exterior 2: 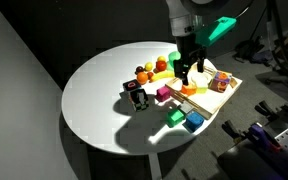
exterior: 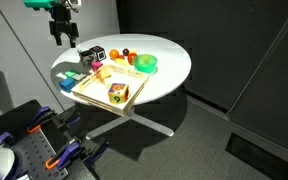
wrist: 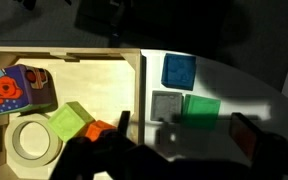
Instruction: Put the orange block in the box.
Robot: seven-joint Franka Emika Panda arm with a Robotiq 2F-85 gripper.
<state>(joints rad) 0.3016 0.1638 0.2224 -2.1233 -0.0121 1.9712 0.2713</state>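
The orange block point(wrist: 101, 128) lies inside the wooden box point(wrist: 94, 80), by its right wall and next to a lime green block point(wrist: 69, 122). It also shows in an exterior view point(exterior 2: 189, 90), just under the gripper. My gripper point(wrist: 184, 130) is open and empty. It hovers above the box's edge, with one finger near the orange block and the other over the table. It shows in both exterior views point(exterior 2: 189, 70) point(exterior: 64, 38). The box point(exterior: 89, 95) sits on the round white table point(exterior: 169, 70).
The box also holds a multicoloured cube point(wrist: 19, 88) and a tape roll point(wrist: 29, 140). Blue point(wrist: 179, 72), grey point(wrist: 166, 104) and green point(wrist: 201, 108) blocks lie on the table beside the box. A green bowl point(exterior: 146, 64) and a black-and-white object point(exterior 2: 137, 97) stand further off.
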